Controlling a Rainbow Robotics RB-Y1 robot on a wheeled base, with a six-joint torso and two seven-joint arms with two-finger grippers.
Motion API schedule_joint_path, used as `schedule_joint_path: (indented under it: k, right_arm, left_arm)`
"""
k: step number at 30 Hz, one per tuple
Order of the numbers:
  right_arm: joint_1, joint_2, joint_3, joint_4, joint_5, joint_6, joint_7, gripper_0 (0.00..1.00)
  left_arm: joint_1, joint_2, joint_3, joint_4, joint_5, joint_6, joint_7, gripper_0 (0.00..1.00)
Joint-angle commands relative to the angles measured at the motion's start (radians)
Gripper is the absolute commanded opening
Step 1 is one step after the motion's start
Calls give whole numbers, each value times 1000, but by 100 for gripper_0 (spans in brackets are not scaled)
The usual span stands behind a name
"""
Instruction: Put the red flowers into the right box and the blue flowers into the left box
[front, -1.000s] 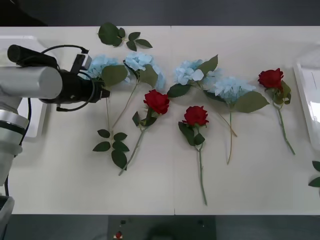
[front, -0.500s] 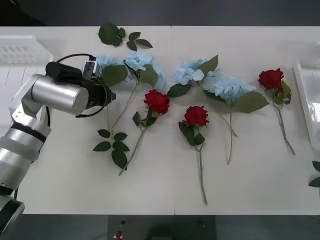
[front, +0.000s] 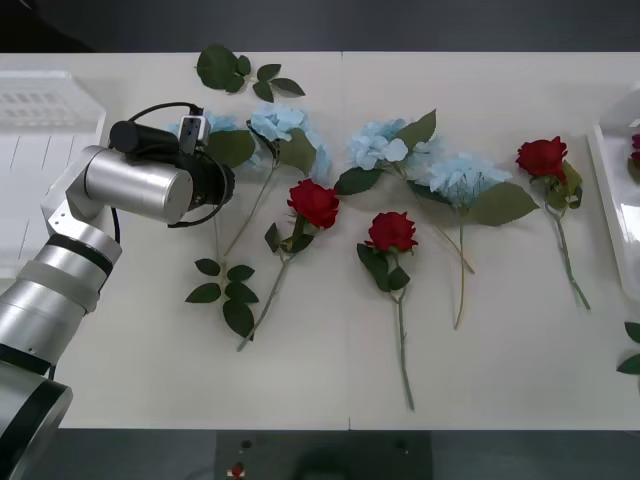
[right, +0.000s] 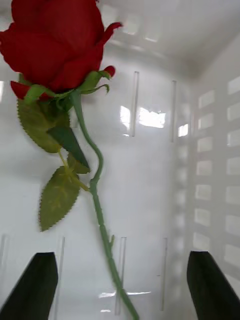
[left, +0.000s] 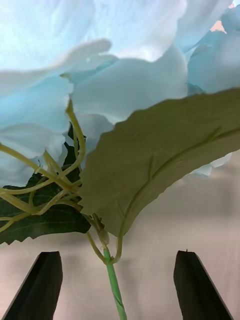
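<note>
Red flowers: three blooms lie mid-table; fourth rose lies inside right box, so one red judged delivered. Blue flowers: four clusters across far table, none in left box. Left gripper: fingers apart, straddling stem of leftmost blue cluster, not clamped. Right gripper: fingers apart above delivered rose. Remaining: three red, four blue.
</note>
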Motion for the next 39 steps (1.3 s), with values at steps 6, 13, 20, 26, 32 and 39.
schedule_joint_path:
  k: [6,13,20,26,32,39]
  right_arm:
    - [-17,-130,-3,-206,-247,251,-36,100]
    - [-17,-167,4,-444,-265,328,-361,100]
    - [-72,-165,93,-627,-72,376,-785,100]
    - [-305,-116,317,-591,51,546,-996,100]
    - [-446,-1,429,-438,137,620,-1053,100]
    - [-452,68,476,-381,197,621,-1002,100]
  left_arm:
    - [-31,6,-56,76,-9,-125,-1,35]
    - [-31,6,-62,73,10,-129,2,0]
    - [-31,70,1,-146,34,149,2,0]
    - [-30,193,82,-368,119,421,1,0]
    - [-30,310,213,-460,188,543,-7,0]
    - [28,448,271,-457,132,433,-13,0]
